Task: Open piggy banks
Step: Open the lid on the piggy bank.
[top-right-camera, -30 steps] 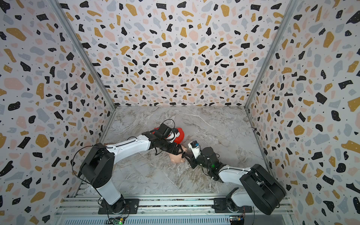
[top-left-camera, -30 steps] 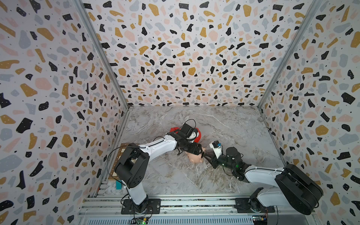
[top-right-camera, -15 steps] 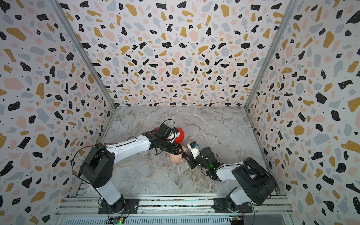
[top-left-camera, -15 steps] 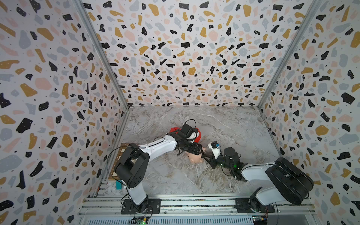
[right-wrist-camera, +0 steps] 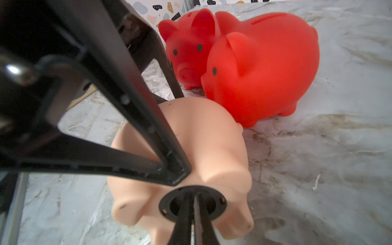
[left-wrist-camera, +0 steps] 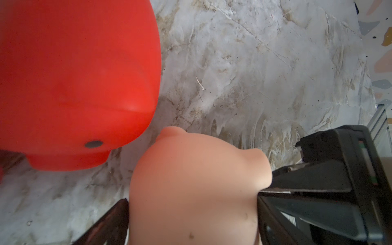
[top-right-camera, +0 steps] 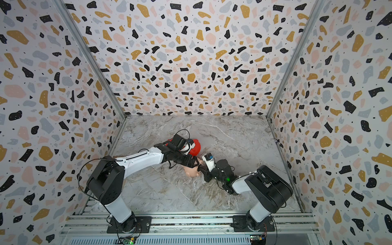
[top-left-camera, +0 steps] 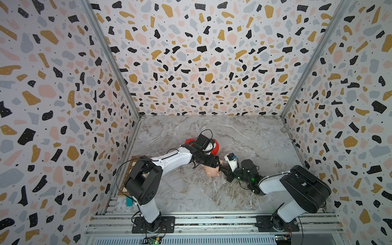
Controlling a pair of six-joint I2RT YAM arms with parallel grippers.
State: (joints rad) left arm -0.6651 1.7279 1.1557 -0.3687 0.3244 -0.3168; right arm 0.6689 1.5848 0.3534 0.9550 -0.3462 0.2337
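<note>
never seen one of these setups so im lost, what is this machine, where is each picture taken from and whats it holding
It is a robot with two arms bolted to a rail, each ending in a two-fingered gripper. The two wide pictures look down from a camera pair overhead. The two close-ups come from cameras on the arms' wrists. On the marble table stand two red piggy banks, side by side. Next to them a peach piggy bank is tipped over, belly toward the right arm. The left gripper clamps the peach one by its body. The right gripper is shut, its tips poked into the black plug in that pig's belly.
</note>
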